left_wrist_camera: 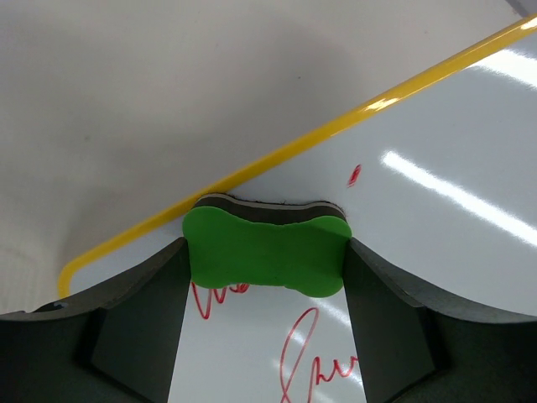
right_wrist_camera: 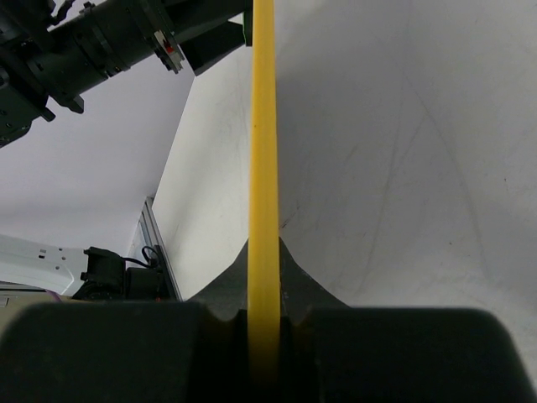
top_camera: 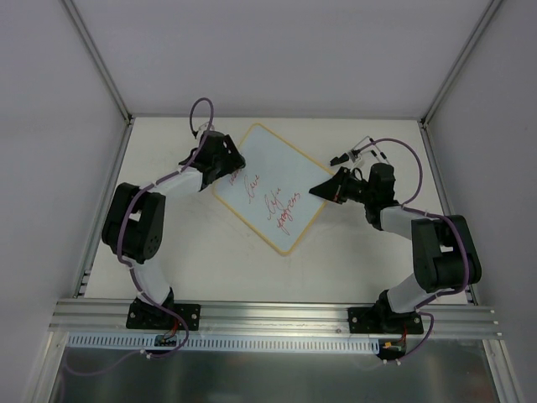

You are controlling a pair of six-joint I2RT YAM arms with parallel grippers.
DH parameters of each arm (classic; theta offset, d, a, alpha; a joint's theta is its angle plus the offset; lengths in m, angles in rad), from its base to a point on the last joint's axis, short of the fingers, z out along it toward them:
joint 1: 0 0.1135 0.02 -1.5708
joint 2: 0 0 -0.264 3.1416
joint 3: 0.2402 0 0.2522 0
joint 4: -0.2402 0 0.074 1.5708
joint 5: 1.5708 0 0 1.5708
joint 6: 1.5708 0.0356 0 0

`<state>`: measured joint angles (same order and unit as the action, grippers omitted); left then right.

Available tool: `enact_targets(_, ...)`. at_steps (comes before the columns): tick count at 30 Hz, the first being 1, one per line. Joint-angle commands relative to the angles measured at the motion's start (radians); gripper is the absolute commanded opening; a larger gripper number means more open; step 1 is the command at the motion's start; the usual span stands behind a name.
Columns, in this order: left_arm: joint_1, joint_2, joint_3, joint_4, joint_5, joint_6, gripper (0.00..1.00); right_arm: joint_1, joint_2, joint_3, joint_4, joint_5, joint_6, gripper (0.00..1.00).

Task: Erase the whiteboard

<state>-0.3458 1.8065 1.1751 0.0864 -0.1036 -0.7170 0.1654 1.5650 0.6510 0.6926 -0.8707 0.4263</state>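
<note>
The whiteboard (top_camera: pixel 273 172) is held up, turned like a diamond, above the table's far middle, white with a yellow frame and red handwriting (top_camera: pixel 281 210) on its near half. My left gripper (top_camera: pixel 233 172) is shut on a green eraser (left_wrist_camera: pixel 266 252) and holds it against the board's left corner, just above red strokes (left_wrist_camera: pixel 306 353). The yellow frame (left_wrist_camera: pixel 336 130) runs behind the eraser. My right gripper (top_camera: pixel 323 190) is shut on the board's right edge; in the right wrist view the frame (right_wrist_camera: pixel 263 168) runs edge-on between the fingers.
Grey enclosure walls stand on three sides. An aluminium rail (top_camera: pixel 277 315) runs along the near edge with both arm bases on it. The right arm's own wrist camera, mount and cable (top_camera: pixel 357 154) stick out at the back right.
</note>
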Motion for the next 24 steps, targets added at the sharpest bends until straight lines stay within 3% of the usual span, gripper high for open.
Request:
enact_targets(1, -0.01, -0.004, -0.092, -0.091, -0.016, -0.03, 0.23, 0.04, -0.01, 0.012, 0.035, -0.001, -0.175, 0.0)
enact_targets(8, -0.001, -0.038, -0.158, -0.064, -0.018, -0.082, 0.23, 0.052, -0.005, 0.015, 0.036, 0.002, -0.185, 0.0)
enact_targets(11, -0.002, -0.023, -0.144, -0.021, 0.051, -0.102, 0.2, 0.054, -0.005, 0.013, 0.039, -0.001, -0.185, 0.0)
enact_targets(15, -0.033, -0.009, -0.098, 0.055, 0.1, -0.096, 0.19, 0.062, -0.005, 0.015, 0.048, -0.01, -0.184, 0.0)
enact_targets(24, -0.061, 0.01, 0.095, 0.061, 0.081, -0.107, 0.19, 0.08, -0.003, 0.015, 0.051, -0.016, -0.187, 0.0)
